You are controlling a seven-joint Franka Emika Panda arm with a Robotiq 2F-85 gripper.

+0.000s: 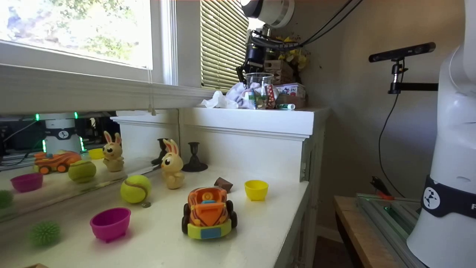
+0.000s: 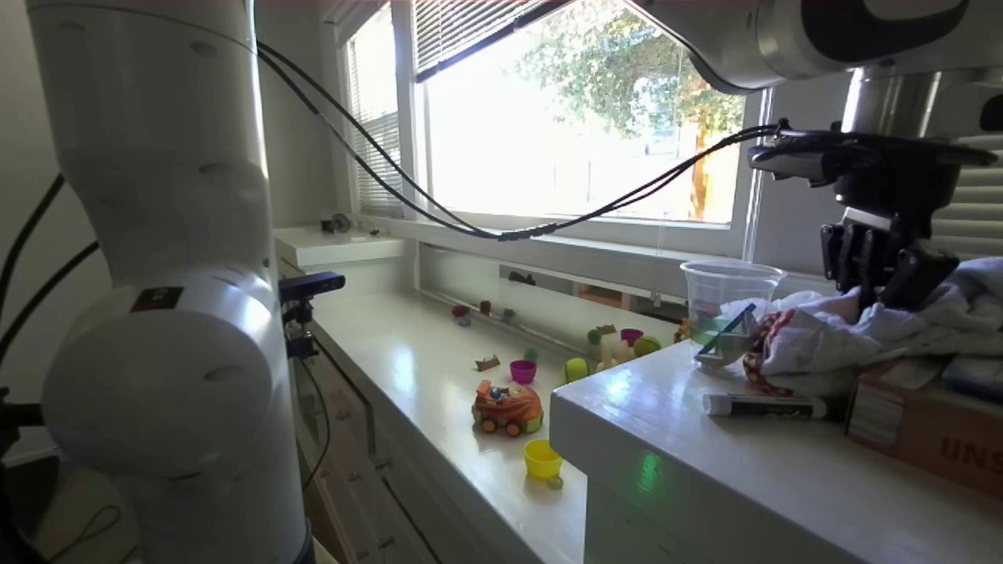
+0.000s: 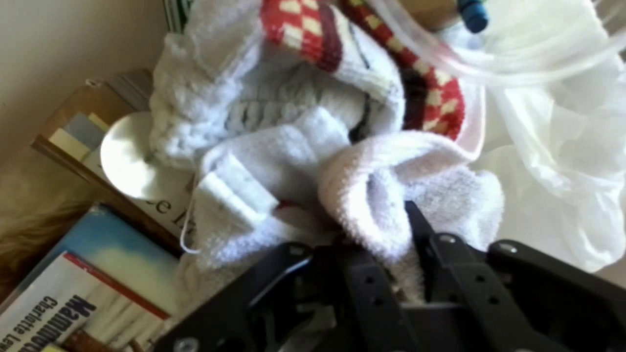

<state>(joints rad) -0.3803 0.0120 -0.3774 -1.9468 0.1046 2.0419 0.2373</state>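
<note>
My gripper (image 3: 376, 239) points down into a crumpled white fuzzy towel (image 3: 357, 195) on a raised white ledge. Its black fingers are closing around an upright fold; the left fingertip is partly hidden by cloth. The towel has a red checked band (image 3: 303, 24). The gripper (image 2: 885, 298) also shows in an exterior view, with its tips down in the towel (image 2: 979, 294). A clear plastic cup (image 2: 733, 286) stands beside the towel, with items showing through its wall; its rim is blurred in the wrist view (image 3: 440, 56). Thin white plastic (image 3: 562, 190) lies beside the towel.
Books (image 3: 112, 288) and a marker (image 2: 764, 405) lie near the towel. The lower white counter holds an orange toy car (image 1: 209, 212), yellow cup (image 1: 256, 190), magenta cup (image 1: 110, 223), tennis ball (image 1: 135, 189), bunny (image 1: 172, 165) and dark candlestick (image 1: 194, 158). A window stands behind.
</note>
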